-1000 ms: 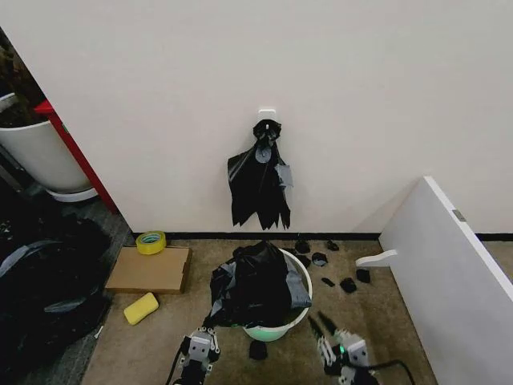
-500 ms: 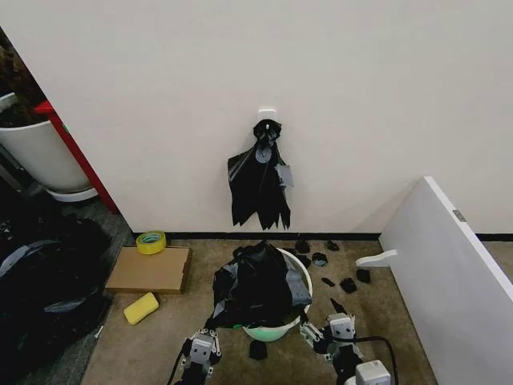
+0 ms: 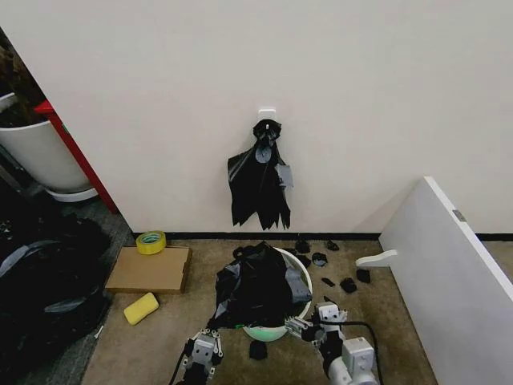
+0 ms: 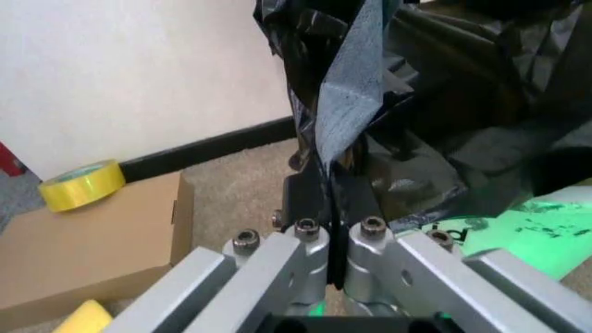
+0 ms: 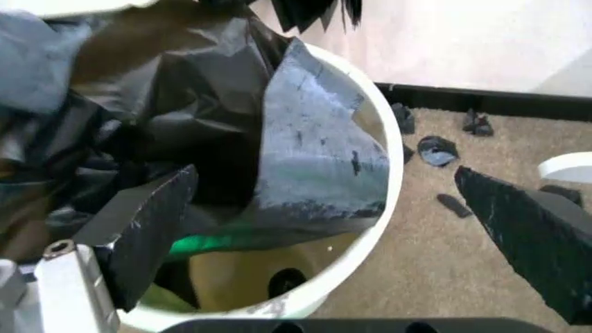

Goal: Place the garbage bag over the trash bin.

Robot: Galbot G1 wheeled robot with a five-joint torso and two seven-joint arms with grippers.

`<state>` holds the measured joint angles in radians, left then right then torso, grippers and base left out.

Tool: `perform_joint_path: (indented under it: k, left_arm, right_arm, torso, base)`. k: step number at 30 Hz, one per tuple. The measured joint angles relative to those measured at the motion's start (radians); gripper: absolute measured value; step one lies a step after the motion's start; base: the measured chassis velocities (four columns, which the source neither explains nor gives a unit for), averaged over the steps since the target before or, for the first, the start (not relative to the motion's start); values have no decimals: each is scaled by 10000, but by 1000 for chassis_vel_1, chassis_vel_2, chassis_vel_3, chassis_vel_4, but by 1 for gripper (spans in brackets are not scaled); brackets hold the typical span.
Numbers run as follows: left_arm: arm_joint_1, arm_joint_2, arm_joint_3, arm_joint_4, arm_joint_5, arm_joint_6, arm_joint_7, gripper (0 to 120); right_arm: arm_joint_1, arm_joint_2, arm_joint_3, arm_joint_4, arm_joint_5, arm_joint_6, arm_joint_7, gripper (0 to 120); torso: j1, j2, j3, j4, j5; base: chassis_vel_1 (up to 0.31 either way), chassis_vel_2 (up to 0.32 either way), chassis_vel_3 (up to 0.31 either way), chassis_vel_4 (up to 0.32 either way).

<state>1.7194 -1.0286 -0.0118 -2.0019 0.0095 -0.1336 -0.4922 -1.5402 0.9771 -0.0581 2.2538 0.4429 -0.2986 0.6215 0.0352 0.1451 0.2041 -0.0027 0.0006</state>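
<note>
- Against the cream wall [image 3: 160,96], straight behind the round cream-white plastic trash bin [image 3: 304,277], hangs a narrow knotted bunch of black plastic [image 3: 260,183] on a hook; it plays no part.
- Off to the bin's left a dark heap of bags [image 3: 40,281] fills the floor, with a flat brown cardboard box [image 3: 150,269] between heap and bin.
- To the bin's right leans a white board [image 3: 449,289].
- On the bin itself, the large glossy black garbage bag [image 3: 255,282] is bunched over the mouth and spills down the near left side; the far and right rim are bare, so the bag is not yet spread round the bin.
- Beside the bin's right front, the right gripper [image 3: 310,322] has come in from farther right and now sits just at the rim. Its claw is spread wide: in its wrist view one finger [image 5: 148,229] hangs over the bag inside the mouth and the other is outside the wall, so the rim lies between them.
- That, I'd say, means it is lining up to catch the loose right edge of the bag and pull it over the rim.
- At the bin's left front, the left gripper [image 3: 202,350] stays put, its claw clamped tight on a fold of the bag [image 4: 347,118], holding that side.
- Small bits round the bin: a yellow tape roll [image 3: 151,241] and yellow sponge [image 3: 141,308] to its left, black scraps [image 3: 347,284] to its right.
</note>
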Motion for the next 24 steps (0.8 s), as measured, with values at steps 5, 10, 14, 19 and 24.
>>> perform_joint_path:
  k: [5, 10, 14, 19, 24]
  left_arm:
    - [38, 32, 8, -9, 52, -10, 6, 0]
    - [30, 32, 21, -11, 66, -20, 10, 0]
    - [0, 29, 37, -11, 66, -22, 10, 0]
    - [-46, 25, 58, -6, 65, -22, 11, 0]
    - [-101, 34, 112, -3, 51, -22, 1, 0]
  right_arm:
    - [380, 134, 29, -438, -81, -422, 148, 100]
    - [590, 225, 59, -577, 480, -624, 334, 100]
    - [639, 227, 100, -474, 892, -613, 350, 90]
    - [595, 147, 121, -275, 1187, -556, 331, 73]
    - [546, 129, 188, -244, 1356, -500, 323, 54]
  torso:
    - [0, 0, 0, 1, 1]
    - [0, 0, 0, 1, 2]
    - [0, 0, 0, 1, 1]
    - [0, 0, 0, 2, -1]
    - [0, 0, 0, 1, 0]
  base:
    - [0, 0, 0, 0]
    - [0, 0, 0, 0]
    - [0, 0, 0, 0]
    - [0, 0, 0, 0]
    - [0, 0, 0, 0]
